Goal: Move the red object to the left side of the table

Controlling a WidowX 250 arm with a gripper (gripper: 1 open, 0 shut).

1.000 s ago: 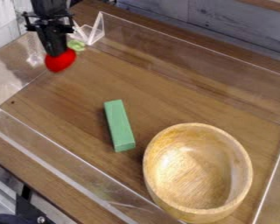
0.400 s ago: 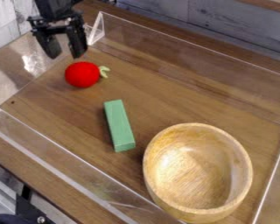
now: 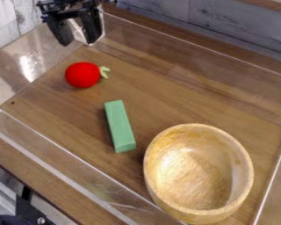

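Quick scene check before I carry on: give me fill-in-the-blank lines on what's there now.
The toy fruit on the tabletop is colored ____. The long block between it and the bowl is colored ____. The gripper's fingers are not shut but ____.

Missing words: red; green; open.

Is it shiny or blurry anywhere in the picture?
In the camera view, pale glare on the clear walls; soft shine inside the bowl; the whole picture a bit soft, so the dark jaws lack fine detail.
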